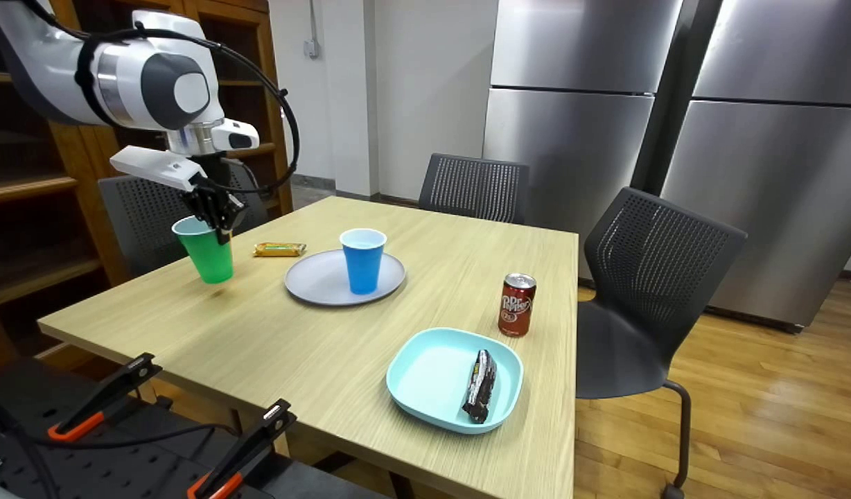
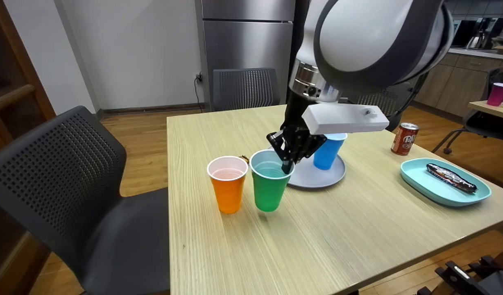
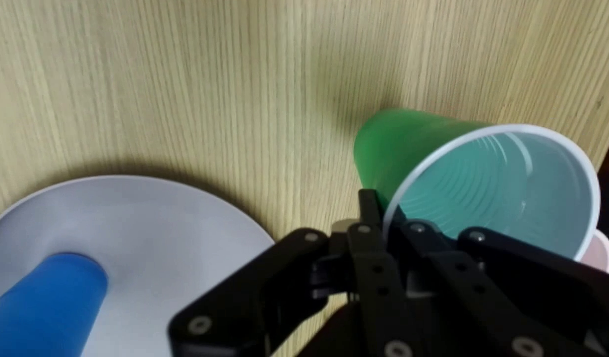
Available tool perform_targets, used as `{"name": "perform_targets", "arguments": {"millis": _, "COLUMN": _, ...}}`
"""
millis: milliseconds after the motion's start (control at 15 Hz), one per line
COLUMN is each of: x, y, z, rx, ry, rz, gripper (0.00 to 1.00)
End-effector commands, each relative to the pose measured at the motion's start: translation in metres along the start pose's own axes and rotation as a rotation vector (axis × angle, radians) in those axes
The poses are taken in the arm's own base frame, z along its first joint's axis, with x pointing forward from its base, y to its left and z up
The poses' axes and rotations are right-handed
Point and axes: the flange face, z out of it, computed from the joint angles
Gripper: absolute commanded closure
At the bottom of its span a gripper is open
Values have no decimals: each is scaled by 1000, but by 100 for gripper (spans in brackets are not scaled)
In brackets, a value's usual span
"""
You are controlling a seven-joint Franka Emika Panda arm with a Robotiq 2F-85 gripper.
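My gripper (image 3: pixel 386 210) is shut on the rim of a green cup (image 3: pixel 408 136), one finger outside the wall and one inside. The green cup (image 2: pixel 269 190) leans, its mouth facing up, and a faint shadow under its base suggests it hangs just off the table. Close beside it stands an orange cup (image 2: pixel 227 190), mostly hidden behind the green one in an exterior view (image 1: pixel 215 258). A blue cup (image 1: pixel 363 263) is upright on a round grey plate (image 1: pixel 314 281). In the wrist view the blue cup (image 3: pixel 46 307) shows at lower left.
A gold-wrapped bar (image 1: pixel 280 249) lies behind the grey plate. Farther along the table are a red soda can (image 1: pixel 516 305) and a turquoise plate (image 1: pixel 422 378) bearing a dark wrapped bar (image 1: pixel 479 388). Chairs (image 1: pixel 664 277) surround the table, one (image 2: pixel 71 184) near the cups' edge.
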Motion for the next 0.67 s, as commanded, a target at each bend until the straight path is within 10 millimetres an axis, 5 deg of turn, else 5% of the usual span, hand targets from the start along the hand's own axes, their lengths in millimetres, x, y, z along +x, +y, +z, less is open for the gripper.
{"name": "perform_targets", "arguments": {"millis": 0, "x": -1, "y": 18, "z": -26, "rx": -5, "ry": 64, "rz": 105, "gripper": 99}}
{"name": "perform_targets", "arguments": {"millis": 600, "x": 27, "y": 86, "z": -37, "rx": -49, "ry": 152, "rz": 468, "gripper": 99}}
